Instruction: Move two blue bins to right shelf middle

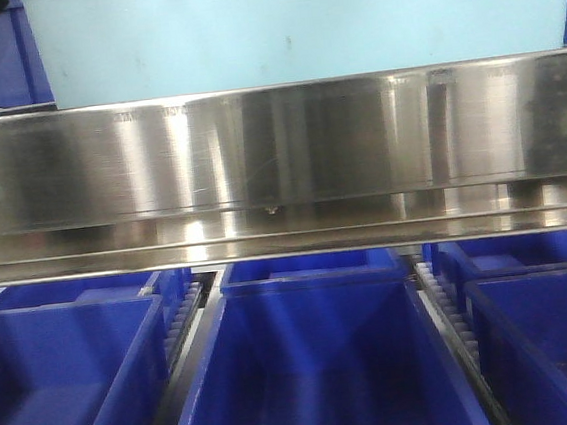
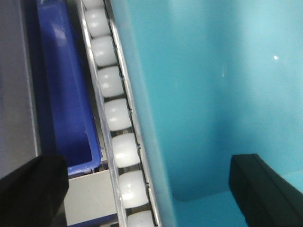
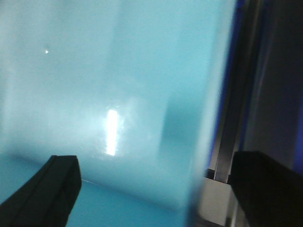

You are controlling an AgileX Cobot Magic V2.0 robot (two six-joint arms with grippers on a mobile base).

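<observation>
No readable text, label, brand or number in any of the three views. Only a faint row of tiny marks, possibly stamped print, along the upper edge of the steel shelf rail [image 1: 154, 114], too small and glare-washed to make out.

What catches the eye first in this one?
A pale blue bin fills the top of the front view, above a shiny steel shelf rail, with dark blue crates below. The left gripper and right gripper each stand open astride a bin wall; white rollers run beside the left one.
</observation>
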